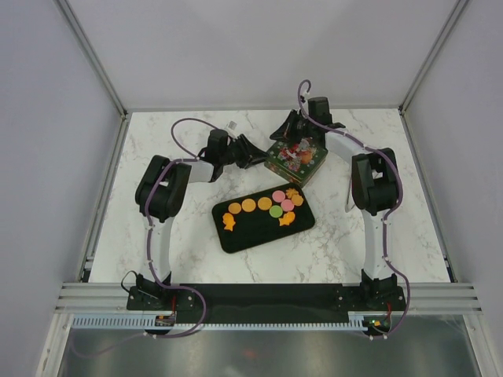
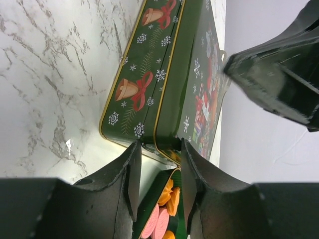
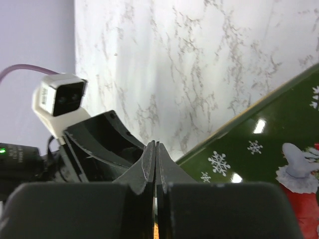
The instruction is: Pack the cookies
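Observation:
Several cookies [image 1: 271,206], orange, pink and green, lie on the black tray [image 1: 244,236] at the table's middle. Behind it stands a green Christmas tin [image 1: 297,157] with its lid on. My left gripper [image 1: 255,157] is at the tin's left corner. In the left wrist view it [image 2: 158,149] is open, its fingers straddling the corner of the tin [image 2: 144,84], with pink and orange cookies [image 2: 167,209] showing low between them. My right gripper [image 1: 281,133] is at the tin's back edge. In the right wrist view it [image 3: 156,145] is shut and empty beside the lid [image 3: 269,149].
White marble table top [image 1: 173,236] inside grey walls with metal posts. My two grippers are close together over the tin. The right gripper [image 2: 274,84] shows in the left wrist view, and the left gripper [image 3: 94,144] with its white camera shows in the right wrist view.

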You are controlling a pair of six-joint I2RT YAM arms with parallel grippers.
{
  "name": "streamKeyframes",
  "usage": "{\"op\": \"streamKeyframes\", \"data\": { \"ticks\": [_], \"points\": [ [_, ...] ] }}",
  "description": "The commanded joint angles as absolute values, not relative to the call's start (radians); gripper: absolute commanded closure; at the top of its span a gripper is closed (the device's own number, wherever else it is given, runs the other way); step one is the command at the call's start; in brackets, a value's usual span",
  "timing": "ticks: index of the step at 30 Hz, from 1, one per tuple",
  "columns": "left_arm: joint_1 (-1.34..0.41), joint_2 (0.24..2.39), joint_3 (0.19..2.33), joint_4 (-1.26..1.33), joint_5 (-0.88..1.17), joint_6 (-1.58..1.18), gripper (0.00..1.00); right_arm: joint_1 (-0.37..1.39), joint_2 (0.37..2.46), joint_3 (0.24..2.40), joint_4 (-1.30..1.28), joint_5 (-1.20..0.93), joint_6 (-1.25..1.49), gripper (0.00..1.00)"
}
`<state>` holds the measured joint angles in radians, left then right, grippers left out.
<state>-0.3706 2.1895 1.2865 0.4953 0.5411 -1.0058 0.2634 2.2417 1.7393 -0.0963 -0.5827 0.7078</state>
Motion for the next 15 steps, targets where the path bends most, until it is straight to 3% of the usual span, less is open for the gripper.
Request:
{"op": "streamKeyframes", "data": {
  "ticks": [1,11,15],
  "points": [
    [-0.362,2.174,1.258,0.477,0.581,-0.999,0.98,0.265,2.234,1.712,0.099,-0.663,0.831,0.99],
    [-0.357,2.187,1.226,0.543,0.598,-1.022,0.98,0.330,2.200,1.464,0.397,-0.535,1.064,1.00],
    [-0.357,2.189,1.220,0.540,0.592,-1.019,0.98,0.367,2.253,1.424,0.379,-0.468,1.052,1.00]
  ]
}}
